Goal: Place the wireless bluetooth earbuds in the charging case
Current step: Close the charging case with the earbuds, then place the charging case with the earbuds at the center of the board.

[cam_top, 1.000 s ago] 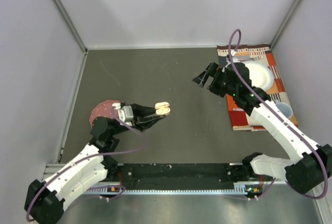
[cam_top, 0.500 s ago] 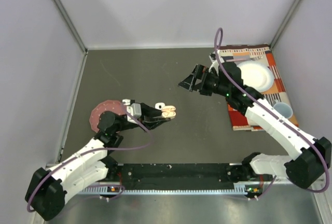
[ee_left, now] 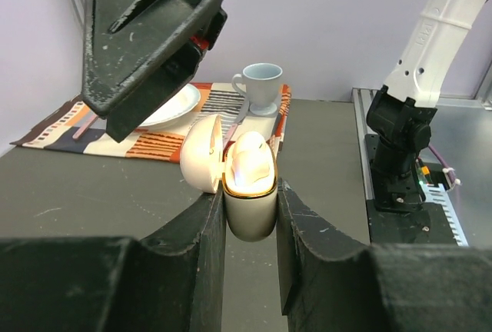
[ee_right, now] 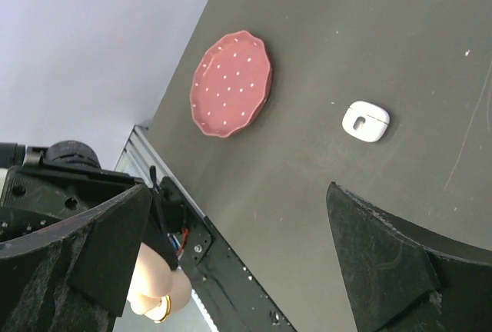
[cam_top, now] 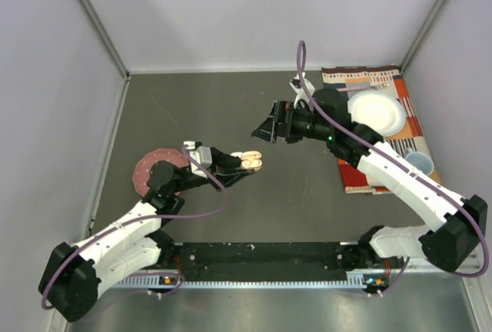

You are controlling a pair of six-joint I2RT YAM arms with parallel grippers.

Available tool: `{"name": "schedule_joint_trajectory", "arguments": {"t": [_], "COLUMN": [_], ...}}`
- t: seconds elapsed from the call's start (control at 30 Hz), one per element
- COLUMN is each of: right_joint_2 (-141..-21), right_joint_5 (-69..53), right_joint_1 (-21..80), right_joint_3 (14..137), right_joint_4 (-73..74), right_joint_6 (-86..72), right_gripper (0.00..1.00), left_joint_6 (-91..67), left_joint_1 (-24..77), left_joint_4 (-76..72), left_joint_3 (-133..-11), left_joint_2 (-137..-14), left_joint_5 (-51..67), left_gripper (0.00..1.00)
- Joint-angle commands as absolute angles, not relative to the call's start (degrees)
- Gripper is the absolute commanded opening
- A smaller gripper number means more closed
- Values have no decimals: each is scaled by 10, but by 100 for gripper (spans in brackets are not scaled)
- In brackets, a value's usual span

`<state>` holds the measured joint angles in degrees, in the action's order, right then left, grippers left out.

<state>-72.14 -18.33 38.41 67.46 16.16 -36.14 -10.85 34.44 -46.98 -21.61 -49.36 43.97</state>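
My left gripper (cam_top: 247,163) is shut on a pale peach charging case (ee_left: 250,203) with a gold rim. It holds the case upright above the table with the lid (ee_left: 201,154) hinged open. A pale peach rounded earbud (ee_left: 250,161) sits in the case's mouth. The case also shows in the top view (cam_top: 250,161) and at the lower left of the right wrist view (ee_right: 156,298). My right gripper (cam_top: 263,130) is open and empty, hovering just up and right of the case. Its fingers (ee_left: 146,40) fill the upper left of the left wrist view. No loose earbuds are visible.
A small white closed case (ee_right: 366,121) lies on the table next to a pink dotted plate (ee_right: 231,82); both also show in the top view, case (cam_top: 190,146) and plate (cam_top: 151,167). At the right, a striped placemat (cam_top: 384,174) bears a white plate (cam_top: 377,111) and a mug (ee_left: 260,86).
My right gripper has swung left toward the held case. My left gripper has pushed the case slightly right and forward.
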Motion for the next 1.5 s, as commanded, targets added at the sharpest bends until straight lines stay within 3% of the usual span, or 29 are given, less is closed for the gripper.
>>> {"name": "schedule_joint_trajectory", "arguments": {"t": [0.0,0.67,0.77,0.97,1.2,1.47], "right_joint_2": [-722,-732,-722,-681,-629,-554], "right_joint_5": [-217,-209,-147,111,220,276], "right_joint_1": [396,430,430,429,428,403], "right_joint_3": [712,746,743,711,679,622], "right_joint_4": [170,247,249,250,250,246], "right_joint_6": [-319,-234,-239,-279,-333,-386], "right_gripper": [96,96,95,98,99,99], "left_joint_6": [-127,-125,-125,-112,-190,-335], "left_joint_1": [346,347,347,347,346,347], "left_joint_4": [-519,-538,-535,-462,-468,-456], "left_joint_3": [-248,-230,-223,-222,-224,-310], "left_joint_2": [-492,-490,-489,-495,-546,-721], "left_joint_5": [426,405,389,342,283,304], "left_gripper": [0,0,0,0,0,0]}}
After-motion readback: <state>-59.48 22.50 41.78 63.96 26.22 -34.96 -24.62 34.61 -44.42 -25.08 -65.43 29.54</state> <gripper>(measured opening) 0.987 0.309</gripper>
